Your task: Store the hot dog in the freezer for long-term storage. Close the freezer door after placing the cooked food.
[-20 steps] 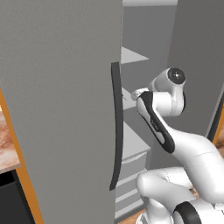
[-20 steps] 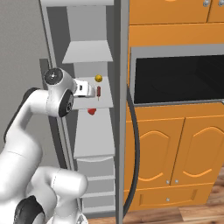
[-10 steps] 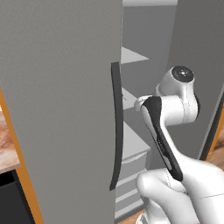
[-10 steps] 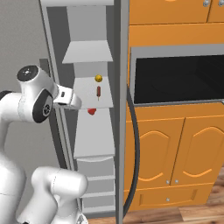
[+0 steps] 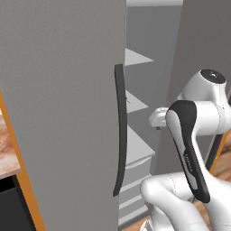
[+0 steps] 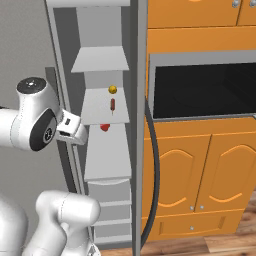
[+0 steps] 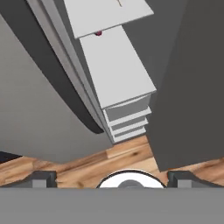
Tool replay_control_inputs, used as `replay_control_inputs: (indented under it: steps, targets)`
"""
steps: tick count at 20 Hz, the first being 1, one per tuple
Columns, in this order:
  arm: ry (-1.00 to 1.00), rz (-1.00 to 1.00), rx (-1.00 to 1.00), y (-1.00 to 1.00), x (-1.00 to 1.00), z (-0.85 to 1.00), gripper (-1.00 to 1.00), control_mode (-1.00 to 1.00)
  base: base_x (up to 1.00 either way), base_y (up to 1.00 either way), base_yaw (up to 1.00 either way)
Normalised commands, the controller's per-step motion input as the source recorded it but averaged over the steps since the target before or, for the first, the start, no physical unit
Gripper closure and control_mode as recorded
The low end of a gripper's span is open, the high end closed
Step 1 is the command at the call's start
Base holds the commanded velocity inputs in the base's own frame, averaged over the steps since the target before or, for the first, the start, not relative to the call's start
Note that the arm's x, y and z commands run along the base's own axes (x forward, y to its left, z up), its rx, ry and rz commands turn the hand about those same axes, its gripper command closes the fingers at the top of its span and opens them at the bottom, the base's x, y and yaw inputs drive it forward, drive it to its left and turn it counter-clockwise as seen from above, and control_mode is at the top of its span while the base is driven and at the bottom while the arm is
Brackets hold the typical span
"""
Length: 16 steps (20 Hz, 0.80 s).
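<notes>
The freezer [image 6: 105, 150] stands open in the left half of the right base view, its white shelves stacked one above another over white drawers [image 6: 111, 205] near the bottom. The hot dog [image 6: 113, 105] lies on the second shelf from the top, in the upper middle of that frame, thin and reddish-brown, its length running front to back. A small yellow ball [image 6: 113, 89] sits just behind it on the same shelf, and a small red lump [image 6: 105, 127] rests on the shelf below, towards the back.

The gripper [image 6: 75, 131] is at the left of the right base view, outside the compartment and apart from the shelves. Its jaws stand wide open and hold nothing; in the hand view the two finger tips [image 7: 41, 178] sit far apart at the bottom corners.

In the left base view the closed door next to the freezer fills the left half of the frame, with its long dark handle [image 5: 120, 131] running down the middle. Orange cabinets [image 6: 200, 165] and a dark oven opening [image 6: 202, 90] occupy the right of the right base view.
</notes>
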Motion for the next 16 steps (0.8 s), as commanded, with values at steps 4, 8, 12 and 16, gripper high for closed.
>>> replay_control_inputs:
  steps: [4,8,12,16]
  targets:
    - [0.24,0.00,0.00,0.00,-0.04,-0.23,-1.00,-1.00,0.00,0.00,0.00]
    - [0.21,0.00,0.00,0.00,0.00,-0.34,-1.00,-1.00,0.00,0.00,0.00]
    - [0.13,0.00,-0.08,0.00,0.00,-0.50,-1.00,-1.00,0.00,0.00,0.00]
    - [0.09,0.00,-0.04,0.00,0.00,-0.28,-1.00,-1.00,0.00,0.00,0.00]
